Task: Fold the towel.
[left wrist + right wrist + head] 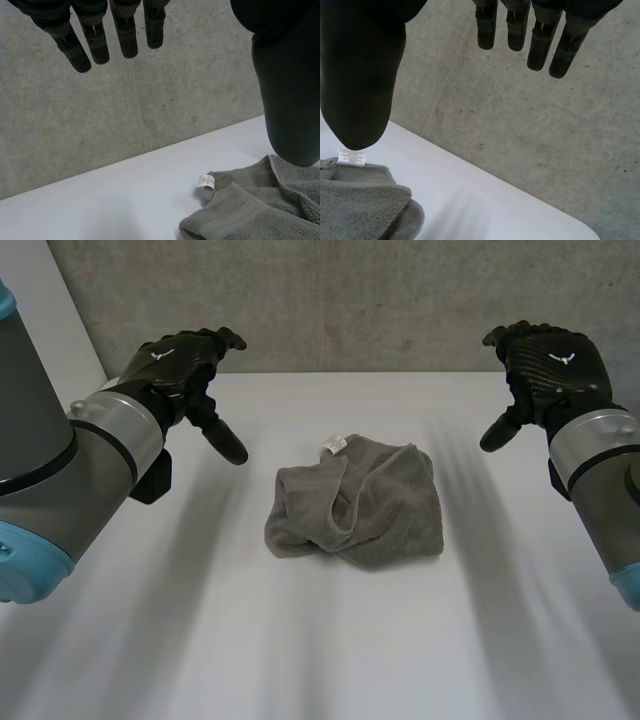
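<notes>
In the head view, a crumpled grey terry-cloth towel (355, 505) lies bunched in a loose heap in the middle of the flat white table (200, 640). A small white label (332, 445) sticks up at its far edge. The black left hand (180, 365) hovers above the table to the towel's left, fingers relaxed and spread, thumb pointing down toward the cloth, gripping nothing. The black right hand (545, 365) hangs to the towel's right in the same manner, fingers loose and empty. Both are well apart from the towel, which sits between them. A rough grey concrete wall (350, 300) rises behind the table.

In the left wrist view, the left hand (95, 40) has straight, parted fingers set against the wall, with the thumb held wide of them. The towel (260, 210) lies on the table below the thumb tip, clear of the fingers, its label (205, 181) at the far edge.

In the right wrist view, the right hand (540, 40) likewise shows straight fingers apart from the thumb, closed on nothing. The towel (360, 210) lies beneath the thumb, label (351, 157) just under its tip, away from the fingertips.
</notes>
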Motion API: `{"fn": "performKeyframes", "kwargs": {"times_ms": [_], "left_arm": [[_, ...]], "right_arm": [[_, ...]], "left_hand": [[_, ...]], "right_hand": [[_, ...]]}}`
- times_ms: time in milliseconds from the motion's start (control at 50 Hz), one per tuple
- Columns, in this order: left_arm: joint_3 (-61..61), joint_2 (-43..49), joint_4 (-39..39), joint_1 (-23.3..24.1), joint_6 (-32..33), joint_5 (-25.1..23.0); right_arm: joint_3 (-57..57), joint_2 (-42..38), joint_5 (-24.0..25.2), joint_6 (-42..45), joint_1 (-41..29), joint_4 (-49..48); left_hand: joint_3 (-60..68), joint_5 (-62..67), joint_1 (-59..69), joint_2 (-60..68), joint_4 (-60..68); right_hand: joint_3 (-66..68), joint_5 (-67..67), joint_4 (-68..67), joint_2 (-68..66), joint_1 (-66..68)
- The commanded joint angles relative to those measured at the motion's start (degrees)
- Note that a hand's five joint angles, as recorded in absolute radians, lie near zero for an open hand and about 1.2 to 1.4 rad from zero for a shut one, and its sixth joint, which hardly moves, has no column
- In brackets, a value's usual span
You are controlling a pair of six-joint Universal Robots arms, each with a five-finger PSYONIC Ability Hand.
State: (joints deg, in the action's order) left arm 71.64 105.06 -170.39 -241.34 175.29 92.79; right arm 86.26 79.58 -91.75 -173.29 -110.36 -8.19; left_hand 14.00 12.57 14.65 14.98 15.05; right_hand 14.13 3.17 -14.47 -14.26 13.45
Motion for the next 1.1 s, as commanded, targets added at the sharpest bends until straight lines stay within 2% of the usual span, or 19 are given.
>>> {"fn": "performKeyframes", "kwargs": {"times_ms": [20, 100, 160, 200, 260, 300, 400, 540, 580, 620, 640, 680, 700, 720, 740, 780, 840, 940, 1100], "left_arm": [[0.16, 0.49, -0.12, 0.00, 0.13, -0.50], [0.78, 1.89, -1.43, 0.35, 0.22, -1.29], [0.34, 6.01, -2.83, 0.43, 0.31, -1.99], [0.08, 7.88, -3.46, 0.52, 0.40, -2.52], [-1.33, 12.27, -4.07, 1.23, 0.40, -4.63], [-2.30, 14.82, -4.16, 1.75, 0.40, -6.22], [-6.42, 24.11, -4.16, 3.68, 4.07, -11.57], [-8.71, 30.80, -4.07, 6.49, 11.37, -12.72], [-8.80, 31.87, -4.16, 7.11, 12.70, -12.72], [-8.71, 32.83, -4.07, 8.25, 14.63, -12.37], [-8.71, 32.84, -4.07, 8.26, 14.64, -12.37], [-8.80, 32.84, -4.07, 8.61, 15.16, -11.75], [-8.80, 32.40, -4.07, 8.78, 15.25, -11.58], [-8.71, 31.79, -4.07, 8.87, 14.99, -11.32], [-8.71, 31.78, -4.07, 8.87, 14.99, -11.31], [-8.54, 29.25, -4.07, 8.87, 14.29, -9.30], [-8.10, 27.04, -4.16, 8.96, 13.85, -7.45], [-4.24, 17.31, -4.34, 8.87, 11.65, 1.32], [3.05, 4.74, -4.33, 8.70, 11.38, 3.19]], "right_arm": [[-1.35, 0.31, 2.18, 0.93, 0.67, 0.81], [-3.47, -1.36, 5.70, 3.04, 0.58, 1.95], [-6.19, -5.57, 10.89, 6.65, 0.67, 3.10], [-10.83, -10.65, 14.74, 9.97, 0.58, 4.06], [-13.66, -13.75, 16.34, 11.30, 0.06, 4.85], [-18.91, -20.48, 18.52, 13.14, -0.03, 6.87], [-27.17, -31.12, 20.72, 14.12, -0.21, 8.98], [-35.55, -41.96, 22.58, 16.75, -0.73, 10.48], [-36.95, -43.98, 22.58, 17.63, -0.73, 10.92], [-38.44, -46.26, 22.58, 19.03, -0.82, 11.71], [-38.45, -46.27, 22.58, 19.04, -0.82, 11.71], [-38.54, -46.18, 22.40, 19.30, -0.65, 11.88], [-38.54, -46.18, 22.40, 19.30, -0.65, 11.88], [-38.10, -45.74, 22.40, 19.30, -0.65, 11.88], [-37.49, -45.22, 22.49, 19.13, -0.56, 11.88], [-36.44, -44.08, 22.49, 19.39, -0.56, 11.88], [-32.50, -38.74, 22.49, 19.30, -0.38, 11.97], [-23.63, -27.58, 22.67, 19.83, -0.12, 12.85], [-13.41, -9.39, 24.77, 24.30, 0.58, 19.52]], "left_hand": [[-3.78, -12.36, -4.43, -4.76, -4.84], [-3.62, -12.19, -4.27, -4.60, -4.67], [-3.11, -11.69, -3.76, -4.09, -4.17], [-2.78, -11.35, -3.43, -3.75, -3.83], [-2.61, -11.18, -3.26, -3.59, -3.66], [-2.44, -11.01, -3.09, -3.42, -3.49], [-2.61, -11.18, -3.26, -3.58, -3.66], [-2.61, -11.18, -3.26, -3.59, -3.66], [-2.61, -11.18, -3.26, -3.59, -3.66], [-0.61, -9.18, -1.26, -1.58, -1.66], [-0.59, -9.16, -1.24, -1.57, -1.64], [3.28, -5.29, 2.63, 2.30, 2.23], [12.61, 4.03, 11.96, 11.63, 11.55], [26.36, 17.78, 25.71, 25.38, 25.30], [26.49, 17.92, 25.84, 25.51, 25.44], [46.77, 38.19, 46.11, 45.79, 45.71], [51.05, 42.48, 50.40, 50.07, 50.00], [65.96, 57.39, 65.31, 64.98, 64.91], [66.00, 57.43, 65.35, 65.02, 64.95]], "right_hand": [[-4.13, -3.17, 4.47, 4.26, -3.45], [-4.13, -3.17, 4.47, 4.26, -3.45], [-4.13, -3.17, 4.47, 4.26, -3.45], [-4.13, -3.17, 4.47, 4.26, -3.45], [-4.13, -3.17, 4.47, 4.26, -3.45], [-4.13, -3.17, 4.47, 4.26, -3.45], [-4.13, -3.17, 4.47, 4.26, -3.45], [-4.13, -3.17, 4.47, 4.26, -3.45], [-1.36, -0.40, 1.70, 1.48, -0.67], [15.53, 16.49, -15.19, -15.41, 16.21], [15.63, 16.59, -15.29, -15.51, 16.31], [43.41, 44.37, -43.07, -43.29, 44.10], [43.56, 44.52, -43.21, -43.43, 44.24], [57.88, 58.84, -57.53, -57.75, 58.56], [65.79, 66.75, -65.45, -65.67, 66.47], [65.87, 66.83, -65.53, -65.74, 66.55], [65.87, 66.83, -65.53, -65.74, 66.55], [65.87, 66.83, -65.53, -65.74, 66.55], [65.87, 66.83, -65.53, -65.74, 66.55]]}}
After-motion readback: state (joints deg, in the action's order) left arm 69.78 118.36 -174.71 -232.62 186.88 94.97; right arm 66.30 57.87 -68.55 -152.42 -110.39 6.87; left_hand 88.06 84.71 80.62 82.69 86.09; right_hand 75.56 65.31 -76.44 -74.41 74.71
